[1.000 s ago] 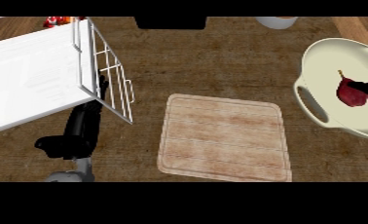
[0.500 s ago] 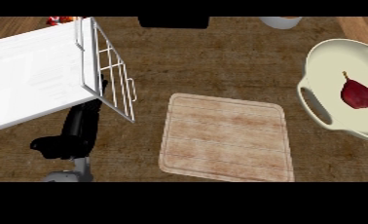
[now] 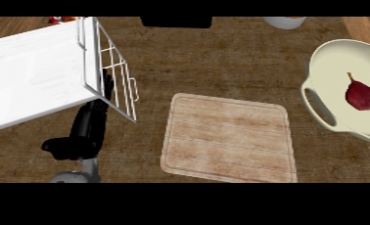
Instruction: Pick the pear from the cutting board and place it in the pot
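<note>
The dark red pear (image 3: 356, 95) lies inside the cream pot (image 3: 323, 75) at the right edge, its stem pointing up-left. The wooden cutting board (image 3: 227, 138) in the middle of the counter has nothing on it. My left hand (image 3: 81, 132) shows at the lower left, black, with its fingers straight and reaching up under the corner of the white rack and its thumb out to the left. It holds nothing and is far from the board and the pot. My right hand shows nowhere.
A white dish rack (image 3: 45, 75) with a wire side fills the upper left. A black object (image 3: 177, 21) and a white cup (image 3: 285, 22) stand at the counter's far edge, with something red (image 3: 62, 19) at the far left.
The pear has kept its place inside the pot, and the whole scene has slid slightly right in the view. The left hand has shifted a little right and up.
</note>
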Available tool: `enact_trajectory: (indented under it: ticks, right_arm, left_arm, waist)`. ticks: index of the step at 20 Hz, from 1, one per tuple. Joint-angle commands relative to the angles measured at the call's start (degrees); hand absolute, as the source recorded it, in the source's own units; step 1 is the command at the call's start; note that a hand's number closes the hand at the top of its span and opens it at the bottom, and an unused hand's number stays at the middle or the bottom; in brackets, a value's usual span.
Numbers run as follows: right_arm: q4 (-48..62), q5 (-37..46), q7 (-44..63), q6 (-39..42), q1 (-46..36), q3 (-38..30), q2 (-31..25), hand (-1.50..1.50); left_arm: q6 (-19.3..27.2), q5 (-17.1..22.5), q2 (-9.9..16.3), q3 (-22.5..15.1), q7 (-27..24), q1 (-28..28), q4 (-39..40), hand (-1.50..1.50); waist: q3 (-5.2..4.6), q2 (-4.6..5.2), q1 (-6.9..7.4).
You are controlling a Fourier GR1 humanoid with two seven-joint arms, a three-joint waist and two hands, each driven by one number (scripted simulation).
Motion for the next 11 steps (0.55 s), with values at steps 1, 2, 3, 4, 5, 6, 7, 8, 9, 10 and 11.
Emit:
enact_trajectory:
  ticks: [1,2,3,4,5,6,7,8,9,10,11]
  right_arm:
    - [0.9,-1.6,-2.0,3.6,3.5,-1.6,-3.3,-1.50]
    - [0.9,-0.8,-1.6,0.7,3.2,-1.0,-1.9,-1.50]
    - [1.0,-2.0,-0.3,1.8,1.9,-2.1,-3.6,-1.50]
    - [1.0,-2.9,-1.4,1.8,2.5,-3.0,-3.6,-1.50]
    - [1.9,-3.7,-0.7,1.9,3.2,-3.9,-3.6,-1.50]
    - [2.1,-4.5,0.0,1.8,3.2,-4.8,-4.3,-1.50]
    - [1.8,-4.7,-1.4,1.6,4.3,-5.0,-4.4,-1.50]
    - [2.0,-5.0,-1.7,1.4,5.0,-5.4,-4.2,-1.50]
    - [1.8,-5.4,-1.1,1.2,4.3,-5.8,-4.8,-1.50]
    - [2.3,-5.7,0.4,0.9,3.9,-6.1,-4.8,-1.50]
    - [2.1,-6.0,2.2,0.2,3.2,-6.5,-6.6,-1.50]
  left_arm:
    - [0.8,-0.4,0.3,0.5,1.9,-1.6,-1.1,0.00]
    - [-1.1,1.3,1.2,1.9,-0.5,-1.0,1.4,0.00]
    - [-0.4,0.4,-0.3,0.7,-1.7,-1.7,2.8,0.00]
    - [0.3,0.1,0.2,0.8,-0.2,0.2,0.6,0.00]
    - [-1.1,0.6,0.6,0.3,0.0,0.3,0.1,0.00]
    - [-1.3,0.7,1.1,0.6,-0.9,1.3,-0.9,0.00]
    - [-0.1,0.1,0.1,0.2,-0.4,0.2,-0.6,0.00]
    - [-1.1,1.2,1.2,1.2,0.7,0.0,-1.1,0.00]
    - [-1.7,1.5,1.2,1.5,-0.4,-0.8,0.5,0.00]
    - [-0.7,0.7,0.3,0.7,0.2,-0.6,0.6,0.00]
    - [-0.4,0.2,-0.1,-0.1,0.5,-0.2,-0.4,0.00]
  waist:
    - [0.09,-0.12,-0.62]
    - [0.05,0.13,-0.12]
    - [0.07,0.22,-0.33]
    - [0.18,0.12,0.25]
    - [0.19,0.08,0.12]
    - [0.15,-0.07,0.25]
    - [0.26,0.10,-0.03]
    - [0.27,0.09,0.04]
    - [0.26,0.29,-0.03]
    - [0.24,0.23,0.13]
    - [0.23,0.16,0.42]
